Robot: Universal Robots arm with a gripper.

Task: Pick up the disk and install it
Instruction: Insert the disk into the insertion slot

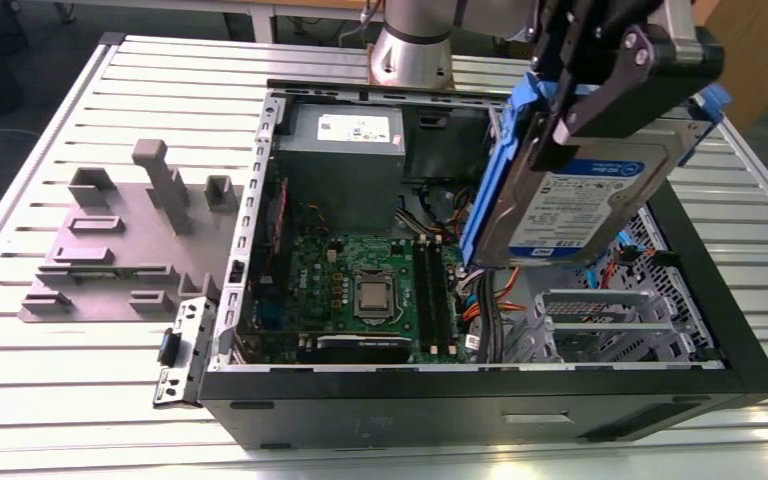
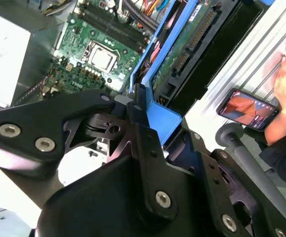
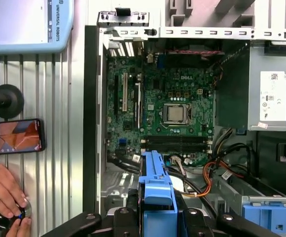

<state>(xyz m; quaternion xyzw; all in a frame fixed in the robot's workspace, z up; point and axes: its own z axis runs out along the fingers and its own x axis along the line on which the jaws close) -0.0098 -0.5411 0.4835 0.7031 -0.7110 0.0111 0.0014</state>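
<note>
— Where are we?
— Mid-carry, we judge. The circuit board [image 1: 357,290] lies low beside the pincer [image 1: 560,105], which is clamped on the disk [image 1: 584,200], tilted above the open case [image 1: 491,410].
— And the install?
— We'd need it squared with the metal cage [image 1: 611,315] underneath.

The arm [image 1: 411,45] is a smooth, silver-grey metal cylinder. The claw [image 1: 564,115] is matte black, built of thick flat links with rounded ends. In the second wrist view, bright silver screw heads [image 2: 163,199] sit in its links, two on one broad rounded plate, and round pivots join them.
</note>
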